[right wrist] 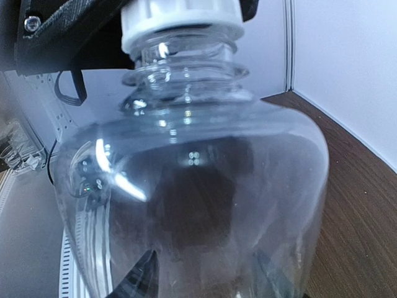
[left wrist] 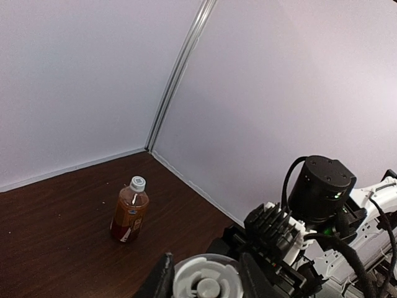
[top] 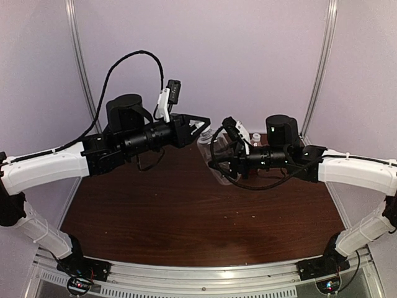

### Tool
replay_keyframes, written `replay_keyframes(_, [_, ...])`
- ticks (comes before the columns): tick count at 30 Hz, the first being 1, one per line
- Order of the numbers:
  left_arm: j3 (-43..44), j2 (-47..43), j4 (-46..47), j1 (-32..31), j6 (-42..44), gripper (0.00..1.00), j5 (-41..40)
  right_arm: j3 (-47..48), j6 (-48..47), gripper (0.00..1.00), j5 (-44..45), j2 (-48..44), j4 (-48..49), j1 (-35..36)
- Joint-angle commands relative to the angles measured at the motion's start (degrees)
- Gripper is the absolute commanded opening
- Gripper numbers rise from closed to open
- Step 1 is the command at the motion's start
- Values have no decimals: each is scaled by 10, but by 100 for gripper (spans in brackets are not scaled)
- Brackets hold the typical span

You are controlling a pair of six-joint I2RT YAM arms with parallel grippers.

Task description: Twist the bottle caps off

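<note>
The clear bottle (top: 209, 148) hangs above the table between both grippers. My right gripper (top: 217, 162) is shut around its body, which fills the right wrist view (right wrist: 198, 205), with the fingers (right wrist: 144, 278) at either side. My left gripper (top: 201, 128) is shut on its white cap (right wrist: 183, 22), which also shows in the left wrist view (left wrist: 208, 282) between the dark fingers (left wrist: 162, 276). The amber bottle (left wrist: 129, 212) with a red-and-white label stands upright near the back corner, its white cap (left wrist: 138, 183) on. In the top view its top peeks out behind the right arm.
The dark wooden table (top: 186, 211) is boxed in by pale walls at the back and sides, with a metal corner strip (left wrist: 177, 74). The right arm's motor housing (left wrist: 322, 189) sits close beside the left gripper. Both arm bases are at the near edge.
</note>
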Motion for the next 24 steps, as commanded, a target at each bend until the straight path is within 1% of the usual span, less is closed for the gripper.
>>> replay_keyframes(1, [-3,12,38,-13,9,29,39,1,-8,43,-11,4,1,1])
replay_keyframes(2, [-3,12,40,-12,14,33,46,1,-7,44,-29,4,1,2])
replay_keyframes(7, [-7,7,54,3,20,46,93,-10,-7,44,-74,-2,14,0])
replay_keyframes(8, [-9,6,60,9,13,49,109,-11,-8,43,-81,-3,17,0])
replay_keyframes(13, [-23,3,100,40,-19,60,184,-15,-8,44,-116,-4,23,-2])
replay_keyframes(16, [-32,-3,120,50,-23,68,217,-15,-7,44,-125,-3,26,-3])
replay_keyframes(24, [-34,-20,100,62,5,80,251,-17,-4,44,-157,-5,35,-4])
